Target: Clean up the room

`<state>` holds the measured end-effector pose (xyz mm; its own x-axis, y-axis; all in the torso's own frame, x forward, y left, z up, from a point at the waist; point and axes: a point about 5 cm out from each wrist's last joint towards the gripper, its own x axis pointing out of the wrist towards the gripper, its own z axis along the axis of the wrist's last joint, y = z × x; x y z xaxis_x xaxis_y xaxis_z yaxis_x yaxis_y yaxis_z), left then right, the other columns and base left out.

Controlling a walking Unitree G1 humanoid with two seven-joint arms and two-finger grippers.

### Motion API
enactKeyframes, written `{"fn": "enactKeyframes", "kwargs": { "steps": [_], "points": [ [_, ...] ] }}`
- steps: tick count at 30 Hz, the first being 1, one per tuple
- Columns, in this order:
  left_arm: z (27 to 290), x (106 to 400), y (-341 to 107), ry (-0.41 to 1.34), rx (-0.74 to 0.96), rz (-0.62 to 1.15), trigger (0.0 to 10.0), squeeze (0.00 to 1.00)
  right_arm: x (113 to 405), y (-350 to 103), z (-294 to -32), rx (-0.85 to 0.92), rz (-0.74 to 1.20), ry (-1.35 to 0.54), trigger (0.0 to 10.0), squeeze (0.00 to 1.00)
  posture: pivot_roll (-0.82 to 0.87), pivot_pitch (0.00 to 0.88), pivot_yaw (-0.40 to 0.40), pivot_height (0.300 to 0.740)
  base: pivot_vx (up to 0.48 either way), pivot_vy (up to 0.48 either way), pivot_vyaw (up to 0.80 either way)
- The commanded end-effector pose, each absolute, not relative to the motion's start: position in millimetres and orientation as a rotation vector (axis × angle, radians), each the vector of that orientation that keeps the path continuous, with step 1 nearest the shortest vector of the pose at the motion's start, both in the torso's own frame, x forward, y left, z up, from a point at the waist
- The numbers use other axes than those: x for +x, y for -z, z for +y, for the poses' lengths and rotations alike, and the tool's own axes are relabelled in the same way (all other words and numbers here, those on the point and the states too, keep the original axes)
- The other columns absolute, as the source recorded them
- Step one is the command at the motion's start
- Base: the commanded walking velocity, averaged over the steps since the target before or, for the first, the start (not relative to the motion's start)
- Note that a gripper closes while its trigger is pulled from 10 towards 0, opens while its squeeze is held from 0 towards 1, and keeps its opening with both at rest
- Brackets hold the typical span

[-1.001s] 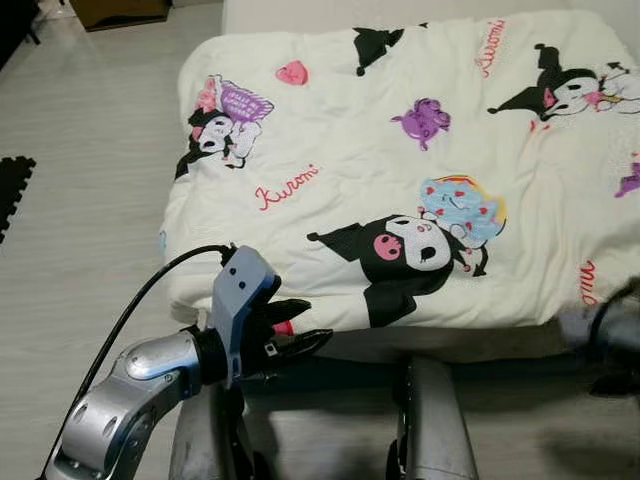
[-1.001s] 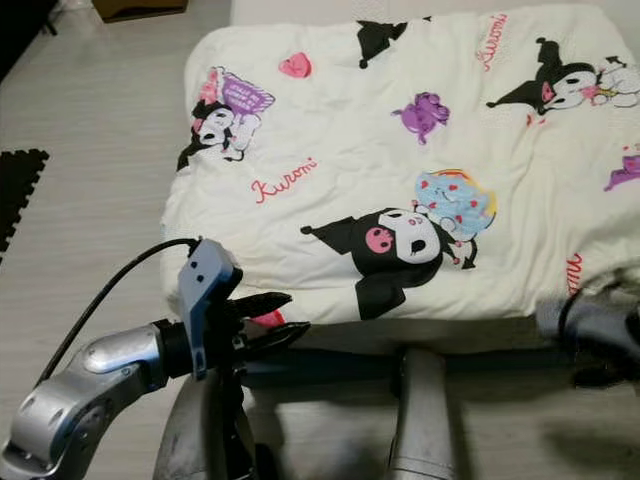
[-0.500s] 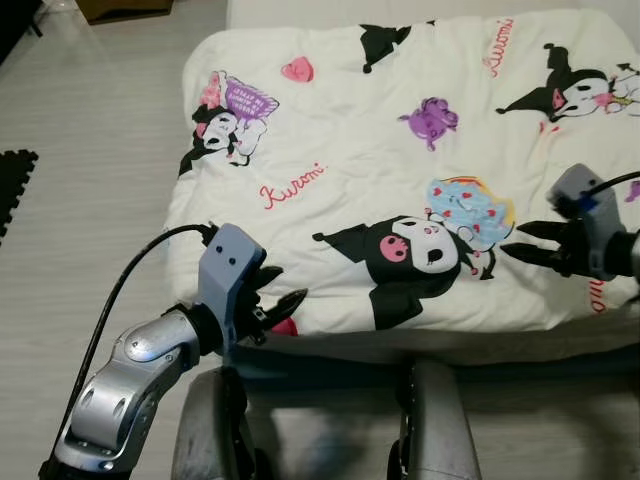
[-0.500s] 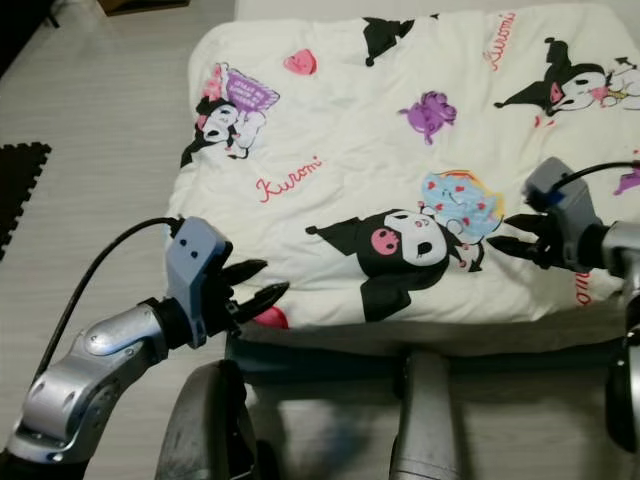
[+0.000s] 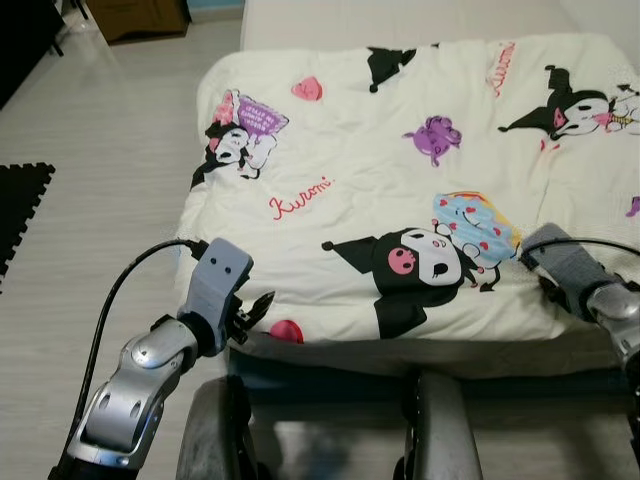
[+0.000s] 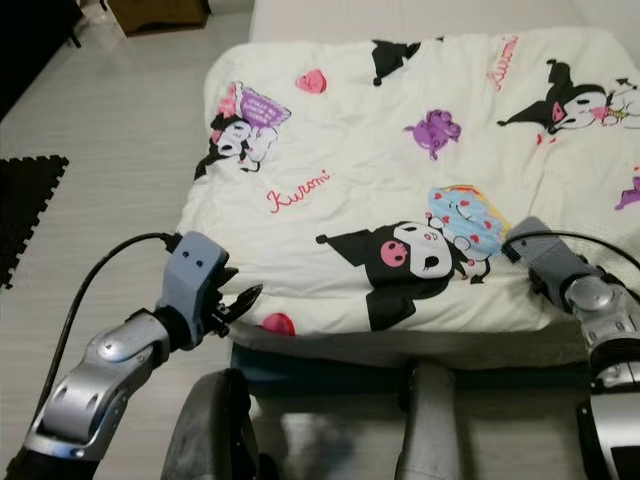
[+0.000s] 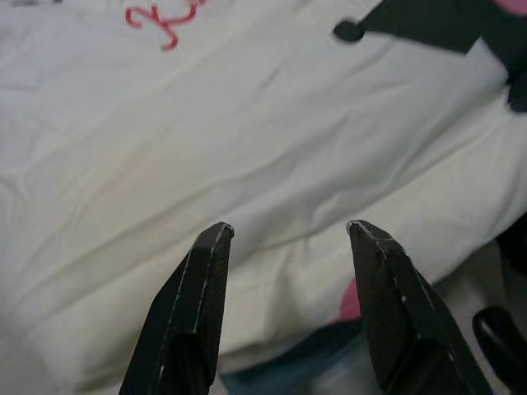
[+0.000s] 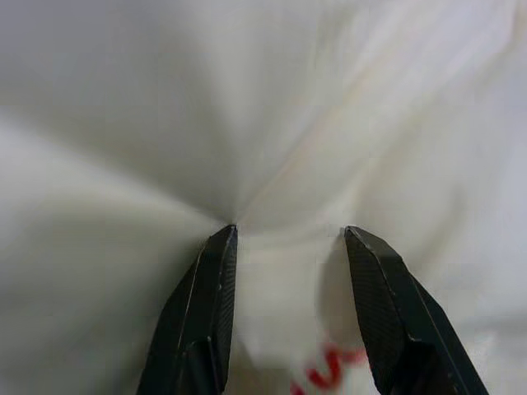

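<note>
My left end effector (image 7: 288, 234) is spread and stands just at the near left corner of the blanket (image 5: 400, 190), which lies flat over the bed. My right end effector (image 8: 284, 234) is also spread, its fingertips (image 8: 224, 239) pressing into the white cloth at the near right edge, where the fabric makes folds.

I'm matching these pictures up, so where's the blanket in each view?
Left eye: blanket across the top and right.
Right eye: blanket, same spot.
Left wrist: blanket, its edge ahead of the left gripper.
Right wrist: blanket, against the right gripper.
Shared landmark: red writing.
</note>
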<state>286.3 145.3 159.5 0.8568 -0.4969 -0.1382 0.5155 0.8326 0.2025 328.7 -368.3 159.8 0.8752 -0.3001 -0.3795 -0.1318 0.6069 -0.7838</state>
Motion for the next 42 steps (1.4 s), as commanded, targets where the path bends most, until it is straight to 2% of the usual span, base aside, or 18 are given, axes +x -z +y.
{"fn": "enactKeyframes", "kwargs": {
  "steps": [1,4,6,9,10,11,12,13,14,16,20,23,24,26,27,29,35,42],
  "points": [
    [150.2,284.3,-150.5,0.522,0.266,0.116,10.0,0.00,310.3,-145.7,-386.3,-0.980,0.634,0.143,10.0,0.00,0.05,0.268,0.067,0.506,0.000,0.000,0.00],
    [152.9,285.5,-149.9,0.510,0.277,0.119,10.0,0.00,303.5,-148.9,-396.8,-1.000,0.652,0.191,10.0,0.00,0.05,0.276,0.063,0.506,0.000,0.000,0.00],
    [157.4,285.9,-149.4,0.493,0.283,0.124,10.0,0.00,297.3,-160.2,-410.6,-0.920,0.622,0.304,10.0,0.00,0.06,0.287,0.063,0.506,0.000,0.000,0.00],
    [160.2,285.5,-149.3,0.483,0.289,0.126,10.0,0.00,296.2,-168.7,-416.0,-0.845,0.576,0.363,10.0,0.00,0.06,0.292,0.063,0.506,0.000,0.000,0.00],
    [162.9,284.9,-149.2,0.469,0.291,0.127,10.0,0.00,298.2,-178.0,-417.8,-0.735,0.502,0.407,10.0,0.00,0.06,0.293,0.063,0.506,0.000,0.000,0.00],
    [166.9,285.5,-151.1,0.434,0.273,0.113,10.0,0.00,311.3,-192.6,-407.7,-0.514,0.353,0.370,10.0,0.00,0.06,0.301,0.062,0.506,0.000,0.000,0.00],
    [166.9,285.5,-151.1,0.434,0.273,0.113,10.0,0.00,311.3,-192.6,-407.7,-0.514,0.353,0.370,10.0,0.00,0.06,0.301,0.062,0.506,0.000,0.000,0.00],
    [169.6,286.0,-152.5,0.409,0.258,0.103,10.0,0.00,319.9,-203.8,-400.0,-0.368,0.241,0.331,10.0,0.00,0.06,0.301,0.062,0.506,0.000,0.000,0.00],
    [169.6,286.0,-152.5,0.409,0.258,0.103,10.0,0.00,319.9,-203.8,-400.0,-0.368,0.241,0.331,10.0,0.00,0.06,0.301,0.062,0.506,0.000,0.000,0.00],
    [180.5,291.2,-165.3,0.246,0.130,0.011,10.0,0.00,347.6,-235.0,-365.9,-0.078,-0.022,0.157,10.0,0.00,0.05,0.301,0.063,0.506,0.000,0.000,0.00],
    [182.9,292.1,-167.9,0.209,0.102,-0.007,10.0,0.00,351.6,-239.9,-359.6,-0.049,-0.058,0.129,10.0,0.00,0.05,0.301,0.063,0.506,0.000,0.000,0.00],
    [198.1,293.6,-166.7,0.007,-0.002,-0.019,10.0,0.00,373.6,-220.8,-283.7,-0.033,-0.117,-0.035,10.0,0.00,0.05,0.266,0.053,0.506,0.000,0.000,0.00],
    [198.1,293.6,-166.7,0.007,-0.002,-0.019,10.0,0.00,373.6,-220.8,-283.7,-0.033,-0.117,-0.035,10.0,0.00,0.05,0.266,0.053,0.506,0.000,0.000,0.00],
    [200.4,292.9,-161.1,-0.033,0.021,0.000,10.0,0.00,373.3,-202.9,-251.3,-0.099,-0.125,-0.069,10.0,0.00,0.05,0.241,0.054,0.506,0.000,0.000,0.00],
    [200.4,292.9,-161.1,-0.033,0.021,0.000,10.0,0.00,373.3,-202.9,-251.3,-0.099,-0.125,-0.069,10.0,0.00,0.05,0.241,0.054,0.506,0.000,0.000,0.00],
    [199.2,292.0,-157.8,-0.052,0.040,-0.010,10.0,0.00,370.0,-182.1,-231.2,-0.082,-0.110,-0.069,10.0,0.00,0.04,0.229,0.050,0.506,0.000,0.000,0.00],
    [188.3,289.1,-148.1,-0.069,0.035,-0.027,10.0,0.00,354.9,-137.8,-206.2,0.043,-0.052,-0.047,10.0,0.00,0.03,0.204,0.052,0.521,0.000,0.000,0.00],
    [183.9,288.5,-146.8,-0.061,0.053,-0.041,10.0,0.00,343.3,-134.3,-198.2,0.046,-0.029,-0.028,10.0,0.00,0.03,0.195,0.055,0.546,0.000,0.000,0.00]
  ]
}}
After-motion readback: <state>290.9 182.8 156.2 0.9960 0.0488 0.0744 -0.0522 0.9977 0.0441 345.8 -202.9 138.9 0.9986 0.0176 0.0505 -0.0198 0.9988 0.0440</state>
